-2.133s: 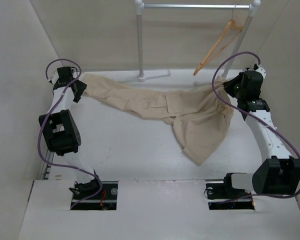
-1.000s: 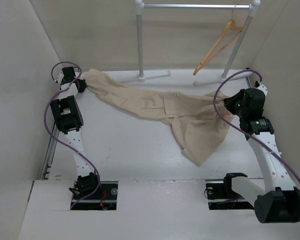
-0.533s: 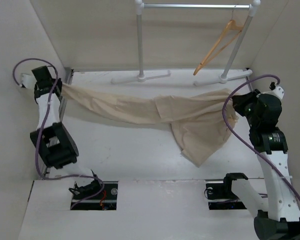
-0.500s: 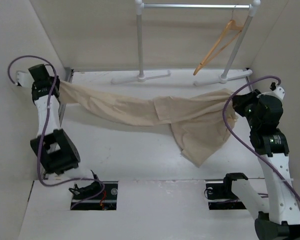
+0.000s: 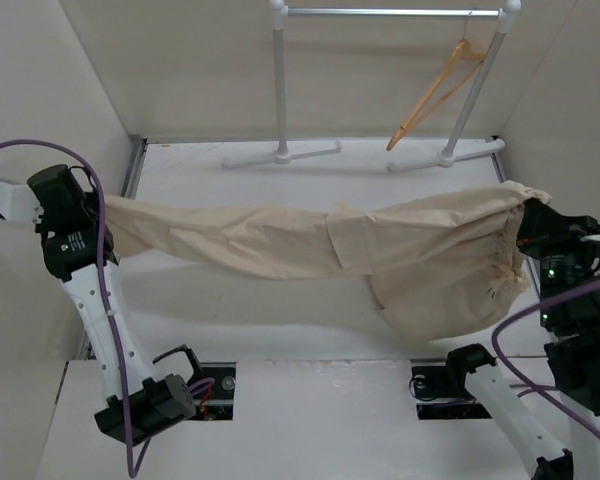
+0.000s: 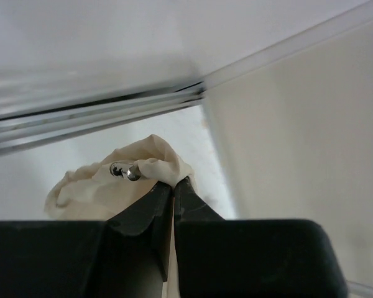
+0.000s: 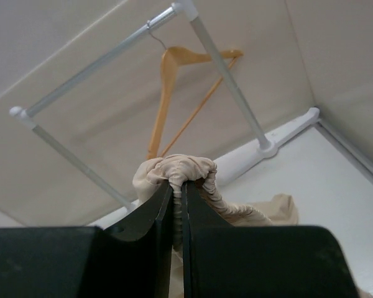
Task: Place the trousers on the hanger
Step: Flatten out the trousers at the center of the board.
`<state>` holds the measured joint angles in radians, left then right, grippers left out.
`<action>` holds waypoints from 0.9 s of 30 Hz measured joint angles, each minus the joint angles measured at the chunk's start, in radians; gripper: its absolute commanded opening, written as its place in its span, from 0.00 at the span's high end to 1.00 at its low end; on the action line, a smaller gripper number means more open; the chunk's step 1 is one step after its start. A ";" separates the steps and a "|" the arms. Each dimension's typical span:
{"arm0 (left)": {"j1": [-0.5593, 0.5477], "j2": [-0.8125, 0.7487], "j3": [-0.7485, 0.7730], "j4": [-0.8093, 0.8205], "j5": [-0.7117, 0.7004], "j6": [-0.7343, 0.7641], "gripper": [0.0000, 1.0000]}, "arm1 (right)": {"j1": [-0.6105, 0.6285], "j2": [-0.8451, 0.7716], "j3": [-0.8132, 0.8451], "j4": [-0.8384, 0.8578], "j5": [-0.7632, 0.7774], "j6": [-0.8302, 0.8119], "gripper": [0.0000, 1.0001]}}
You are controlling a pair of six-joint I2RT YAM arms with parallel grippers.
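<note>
Left end effector [image 6: 173, 184], mine, out past worktop's [image 5: 230, 300] left edge: jaws pinched tight on bunched end of trousers [image 5: 380, 245]. Trousers stretched in air across worktop, widest part sagging toward right. Right end effector [image 7: 178, 184], by right edge: clamped on gathered hem. Hanger [image 7: 166, 81] hooked on rail [image 5: 280, 80], far right corner, apart from trousers.

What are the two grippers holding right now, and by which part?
Both hold the trousers: left gripper pinches the narrow end, right gripper the wide end's gathered edge.
</note>
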<state>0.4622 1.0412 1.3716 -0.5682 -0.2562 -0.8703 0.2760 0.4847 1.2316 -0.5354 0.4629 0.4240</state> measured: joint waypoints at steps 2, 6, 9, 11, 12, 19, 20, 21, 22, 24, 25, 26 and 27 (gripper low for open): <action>0.003 0.029 -0.049 -0.036 -0.011 0.023 0.99 | -0.016 0.025 -0.039 0.034 0.019 -0.018 0.95; 0.011 0.194 -0.089 -0.066 -0.004 0.055 1.00 | -0.116 0.206 -0.117 0.053 -0.008 -0.016 0.95; 0.006 0.328 -0.091 -0.068 0.005 0.069 1.00 | -0.197 0.399 -0.128 0.058 -0.089 0.026 0.96; -0.010 0.401 -0.069 -0.066 0.005 0.075 1.00 | -0.259 0.505 -0.142 0.084 -0.155 0.072 0.96; -0.023 0.445 -0.040 -0.069 0.003 0.079 1.00 | -0.291 0.552 -0.154 0.114 -0.191 0.099 0.97; -0.116 0.898 0.434 0.001 -0.003 0.089 1.00 | -0.435 0.956 -0.122 0.367 -0.385 0.273 0.96; -0.125 0.969 0.510 0.018 -0.004 0.087 0.98 | -0.445 1.025 -0.089 0.385 -0.402 0.290 0.96; -0.136 1.039 0.584 0.029 -0.003 0.084 0.96 | -0.452 1.104 -0.038 0.396 -0.417 0.305 0.95; -0.146 1.107 0.657 0.040 0.000 0.080 0.90 | -0.455 1.179 0.021 0.400 -0.428 0.315 0.93; -0.166 1.229 0.776 0.079 0.010 0.074 0.72 | -0.458 1.308 0.138 0.407 -0.440 0.327 0.79; -0.174 1.278 0.816 0.100 0.019 0.069 0.62 | -0.456 1.356 0.187 0.409 -0.439 0.333 0.68; -0.181 1.310 0.836 0.120 0.031 0.064 0.53 | -0.452 1.396 0.229 0.409 -0.433 0.338 0.54; -0.188 1.329 0.837 0.130 0.045 0.057 0.47 | -0.451 1.419 0.254 0.409 -0.426 0.341 0.42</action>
<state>0.2745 2.3699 2.2086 -0.4381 -0.2115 -0.8131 -0.1749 1.9041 1.4857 -0.1268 0.0368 0.7654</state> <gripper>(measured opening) 0.435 0.400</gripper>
